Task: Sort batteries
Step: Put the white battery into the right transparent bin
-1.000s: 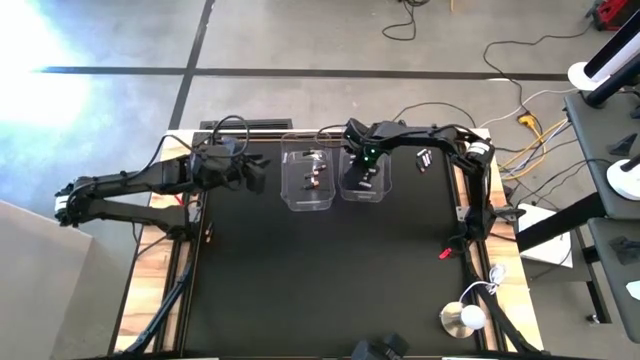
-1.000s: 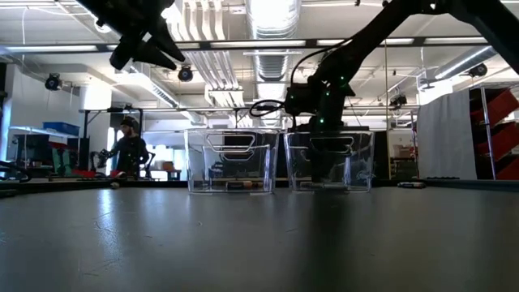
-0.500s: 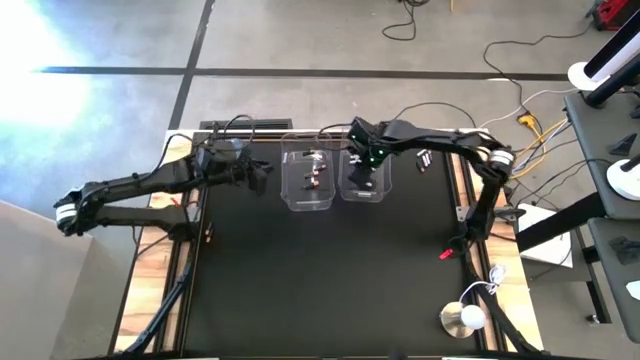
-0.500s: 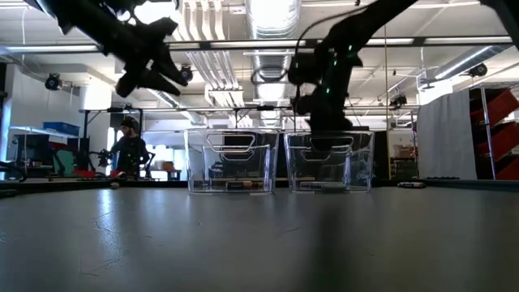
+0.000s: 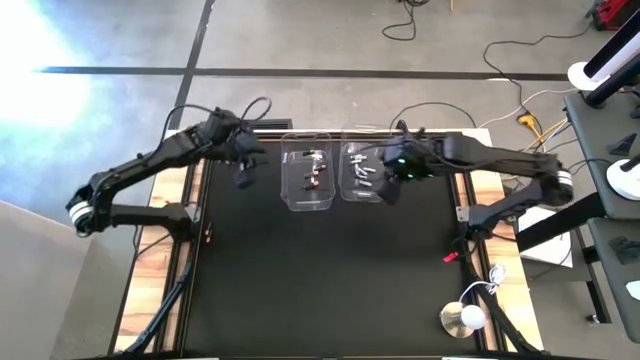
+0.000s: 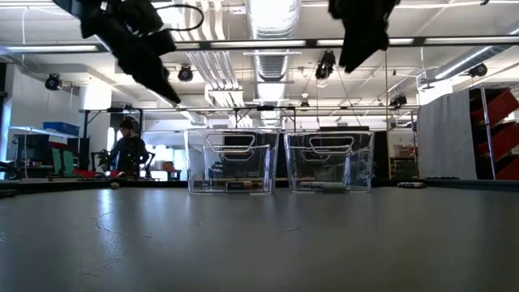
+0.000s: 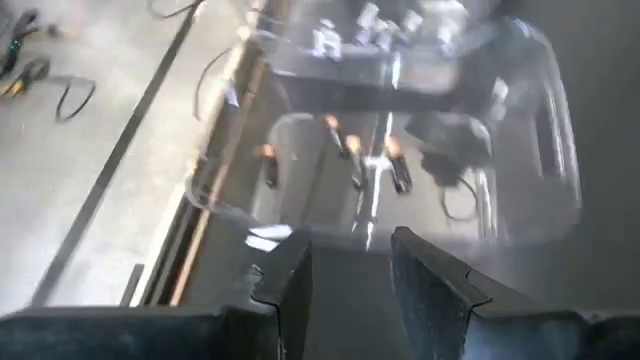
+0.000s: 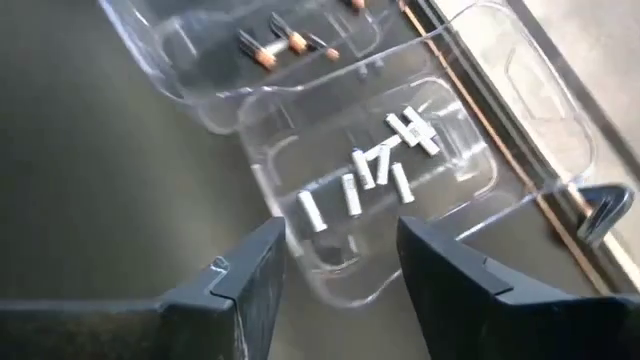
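Two clear plastic bins sit side by side at the far edge of the matte black counter, their walls thin, glossy and rounded at the corners.

Right tool: dark, flat-faced fingers stand apart with nothing between them. It hangs above the near outer corner of the right bin. Directly beyond its fingers, on that bin's floor, lie the silvery-white batteries, short smooth cylinders scattered at loose angles, some touching.

In the left bin, farther from this tool, lie the dark batteries with copper-orange ends.

Left tool: blunt dark fingers held apart, empty as far as the blurred wrist view allows. It hovers off the left bin's outer side, raised above the counter; the copper-tipped cells show ahead of it through the clear wall.

Low view: both bins show moulded handle recesses; both arms hang high.
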Controlling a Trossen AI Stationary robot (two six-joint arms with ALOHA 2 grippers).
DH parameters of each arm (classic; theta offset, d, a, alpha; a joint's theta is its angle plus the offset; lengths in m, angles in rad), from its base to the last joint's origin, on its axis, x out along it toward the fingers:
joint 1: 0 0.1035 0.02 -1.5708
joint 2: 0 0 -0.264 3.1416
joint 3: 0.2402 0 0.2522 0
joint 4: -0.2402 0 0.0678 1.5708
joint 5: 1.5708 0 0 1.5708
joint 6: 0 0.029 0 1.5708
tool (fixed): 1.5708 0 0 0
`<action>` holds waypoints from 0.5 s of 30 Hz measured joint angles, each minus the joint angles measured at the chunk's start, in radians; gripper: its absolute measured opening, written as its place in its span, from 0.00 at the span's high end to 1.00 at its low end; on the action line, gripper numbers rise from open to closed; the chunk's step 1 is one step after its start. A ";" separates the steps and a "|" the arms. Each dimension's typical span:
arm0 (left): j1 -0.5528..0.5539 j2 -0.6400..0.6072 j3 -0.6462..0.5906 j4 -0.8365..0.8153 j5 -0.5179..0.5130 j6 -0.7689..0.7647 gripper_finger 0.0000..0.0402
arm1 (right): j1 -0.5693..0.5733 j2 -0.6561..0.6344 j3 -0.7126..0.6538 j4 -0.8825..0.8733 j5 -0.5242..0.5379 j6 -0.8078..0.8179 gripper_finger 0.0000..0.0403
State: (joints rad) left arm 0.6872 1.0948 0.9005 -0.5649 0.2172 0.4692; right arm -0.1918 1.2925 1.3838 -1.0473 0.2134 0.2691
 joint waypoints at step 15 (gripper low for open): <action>0.301 0.392 0.348 -0.053 0.209 0.219 0.71 | 0.136 -0.114 -0.001 -0.012 -0.002 0.162 0.51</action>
State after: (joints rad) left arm 0.9883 1.4866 1.2483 -0.6175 0.4261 0.6878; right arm -0.0559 1.1790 1.3827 -1.0588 0.2119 0.4308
